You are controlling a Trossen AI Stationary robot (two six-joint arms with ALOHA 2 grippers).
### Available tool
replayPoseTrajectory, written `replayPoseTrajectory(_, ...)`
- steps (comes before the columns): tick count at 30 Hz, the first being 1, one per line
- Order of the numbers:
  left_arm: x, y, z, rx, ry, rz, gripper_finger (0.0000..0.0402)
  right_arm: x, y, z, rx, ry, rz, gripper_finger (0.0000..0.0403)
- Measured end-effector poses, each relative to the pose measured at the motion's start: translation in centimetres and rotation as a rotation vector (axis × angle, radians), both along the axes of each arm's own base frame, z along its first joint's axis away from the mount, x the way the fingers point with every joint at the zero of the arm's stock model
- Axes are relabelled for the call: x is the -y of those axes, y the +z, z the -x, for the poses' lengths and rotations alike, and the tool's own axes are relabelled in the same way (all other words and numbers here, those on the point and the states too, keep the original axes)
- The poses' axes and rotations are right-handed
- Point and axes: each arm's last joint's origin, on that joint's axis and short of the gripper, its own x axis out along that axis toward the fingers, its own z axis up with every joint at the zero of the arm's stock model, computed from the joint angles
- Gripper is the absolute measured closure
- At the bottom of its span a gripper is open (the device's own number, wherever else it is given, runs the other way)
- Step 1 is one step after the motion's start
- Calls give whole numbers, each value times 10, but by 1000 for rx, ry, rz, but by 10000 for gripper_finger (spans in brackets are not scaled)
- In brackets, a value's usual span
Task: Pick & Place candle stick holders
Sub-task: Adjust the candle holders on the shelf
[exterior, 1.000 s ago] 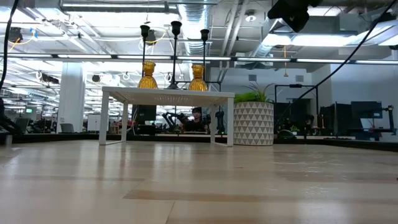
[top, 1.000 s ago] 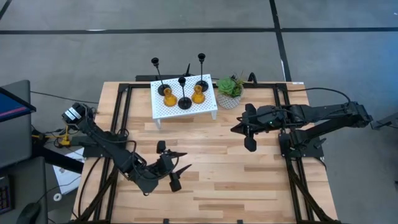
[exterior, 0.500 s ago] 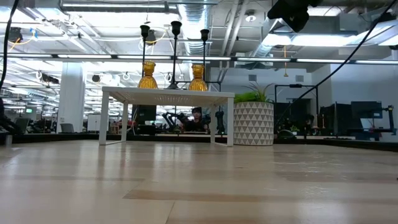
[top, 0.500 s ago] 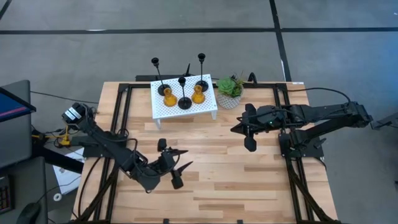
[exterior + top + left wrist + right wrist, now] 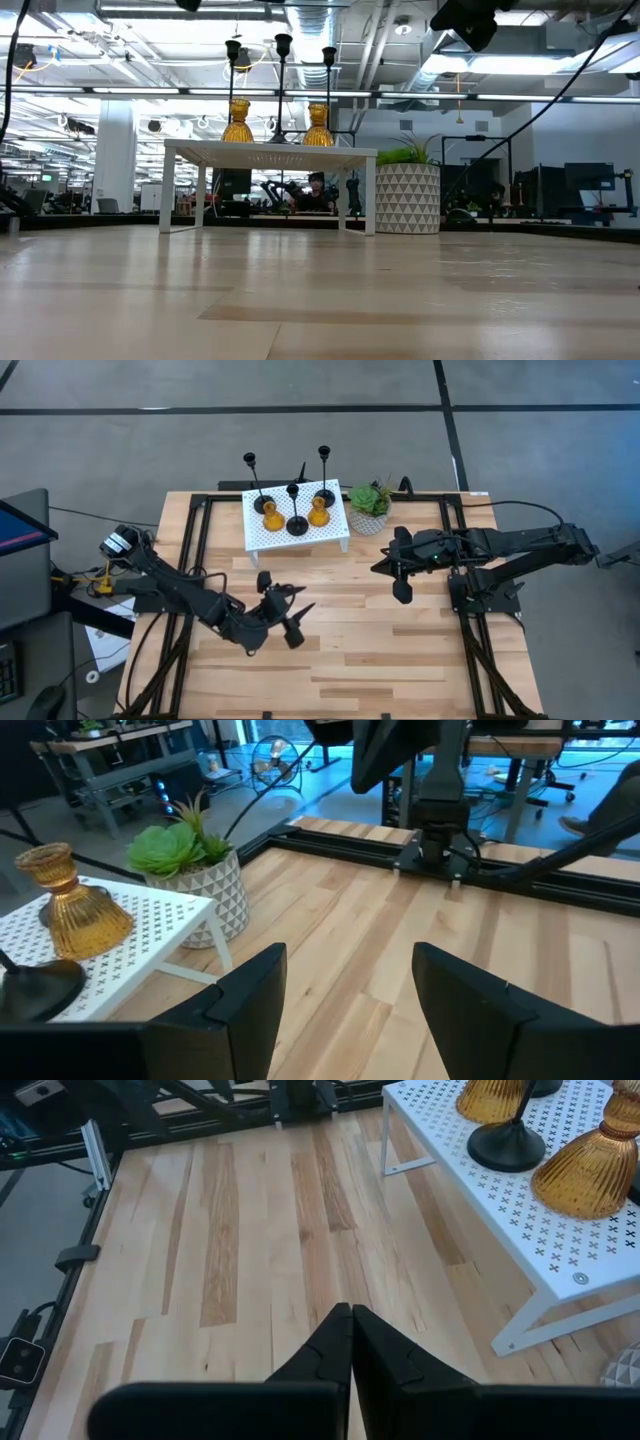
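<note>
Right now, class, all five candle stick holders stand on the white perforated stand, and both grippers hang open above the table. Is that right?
Not quite. The candle stick holders do stand on the white perforated stand, but only the left gripper is open; the right gripper is shut, its fingers pressed together, as the right wrist view shows.

Amber holders [image 5: 272, 516] and black ones [image 5: 297, 523] on white perforated stand [image 5: 335, 528].

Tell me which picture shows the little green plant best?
The left wrist view: the potted plant is close, with leaves and patterned pot clear beside the white rack. The high view shows its leafy top and some of its pot. The low view shows mostly its pot. The right wrist view barely catches it.
</note>
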Motion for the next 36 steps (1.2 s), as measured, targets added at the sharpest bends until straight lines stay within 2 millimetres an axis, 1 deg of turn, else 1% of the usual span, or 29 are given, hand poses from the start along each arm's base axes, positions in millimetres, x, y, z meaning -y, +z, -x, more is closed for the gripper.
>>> replayPoseTrajectory(14, -13, 0, -7, 1, 51, 0, 183, 0, 0, 0, 0, 0, 0, 403)
replayPoseTrajectory(31, -15, 1, -8, 15, 61, 11, 183, 0, 0, 0, 0, 0, 0, 403)
replayPoseTrajectory(36, -17, 1, -9, 4, 67, -10, 183, 0, 0, 0, 0, 0, 0, 403)
